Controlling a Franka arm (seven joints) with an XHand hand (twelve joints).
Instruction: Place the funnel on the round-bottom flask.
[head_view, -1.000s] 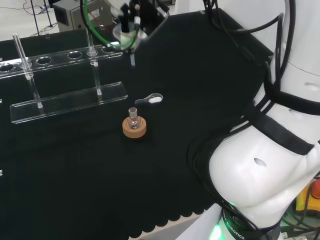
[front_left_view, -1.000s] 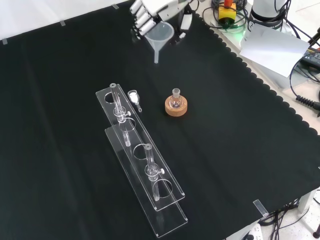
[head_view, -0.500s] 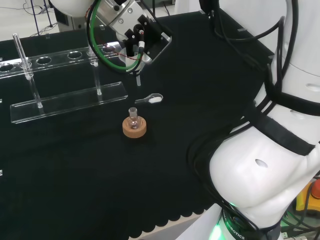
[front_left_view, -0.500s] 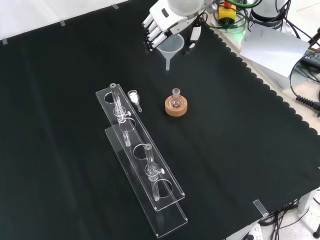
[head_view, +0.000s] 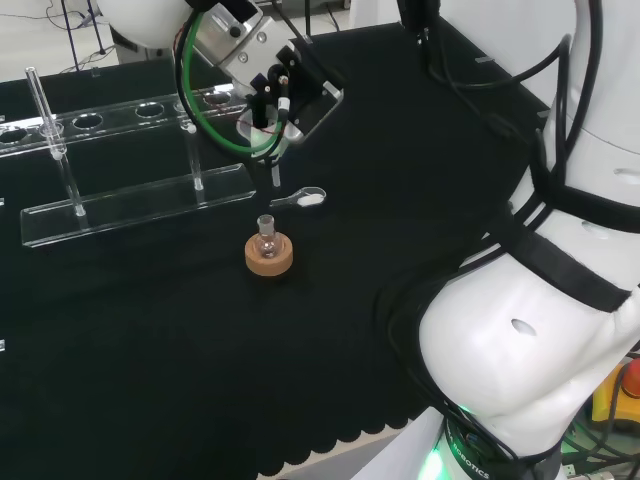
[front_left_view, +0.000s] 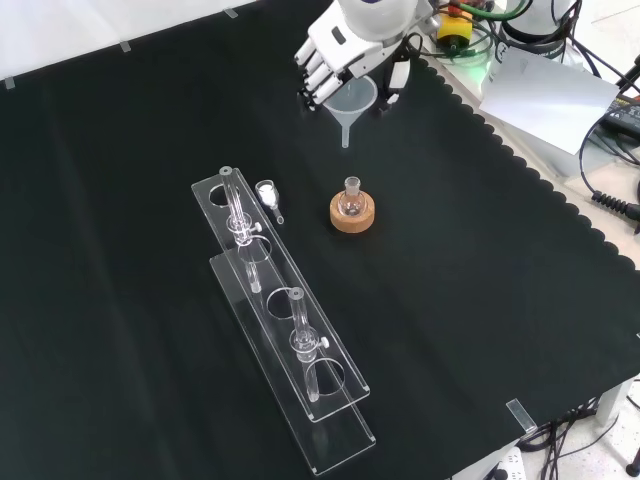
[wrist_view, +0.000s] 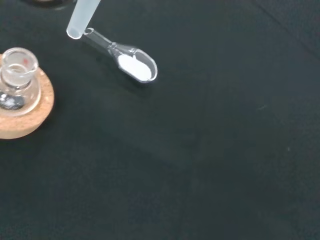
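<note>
A small round-bottom flask stands upright on a cork ring near the middle of the cloth. My hand hangs in the air, shut on a translucent white funnel with its stem pointing down. In the front view the funnel is above and slightly left of the flask, well clear of its neck. In the head view the funnel's stem ends above the flask, near the scoop.
A clear scoop with white powder lies beside the cork ring. A long clear tube rack holding two glass tubes stands beyond it.
The hand has carried the funnel down and toward the flask, rightward in the front view and nearer in the head view. The flask, scoop and rack have stayed put.
</note>
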